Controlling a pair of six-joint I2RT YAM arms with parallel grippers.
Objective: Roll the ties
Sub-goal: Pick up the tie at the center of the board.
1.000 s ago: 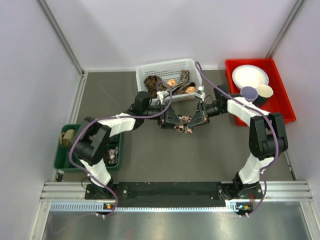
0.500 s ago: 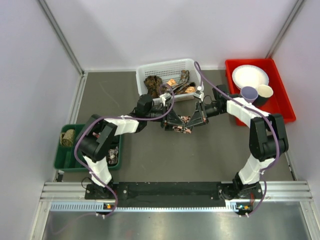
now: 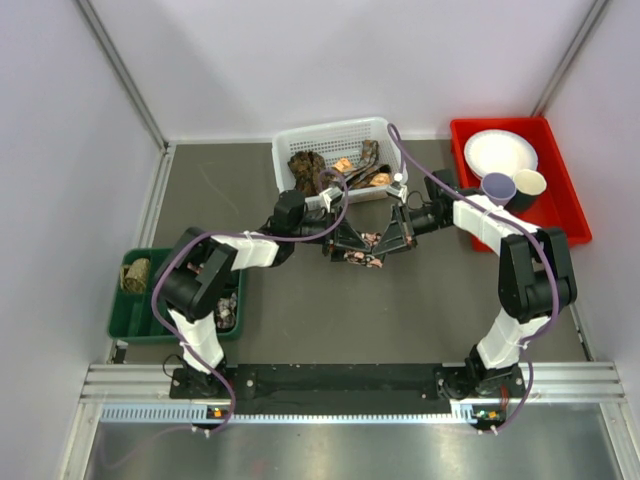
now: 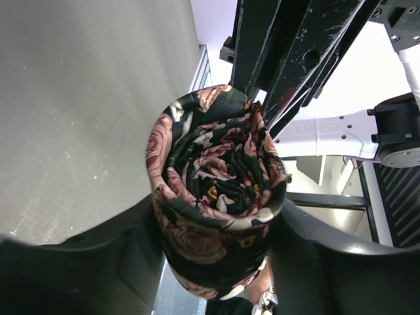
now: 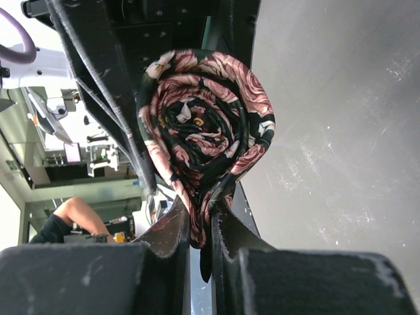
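Left pincer (image 4: 220, 248) now closed around rolled tie (image 4: 216, 177), right pincer (image 5: 200, 222) unchanged.

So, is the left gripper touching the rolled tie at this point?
Touching. The left wrist view shows the rolled tie wedged in the left gripper, with its fabric pressed against both fingers.

tie (image 3: 362, 247) before basket (image 3: 330, 130), tray (image 3: 565, 200) far right

The right end effector (image 5: 201, 226) pinches the loose edge of the coiled tie (image 5: 205, 125) (dark, pink roses).
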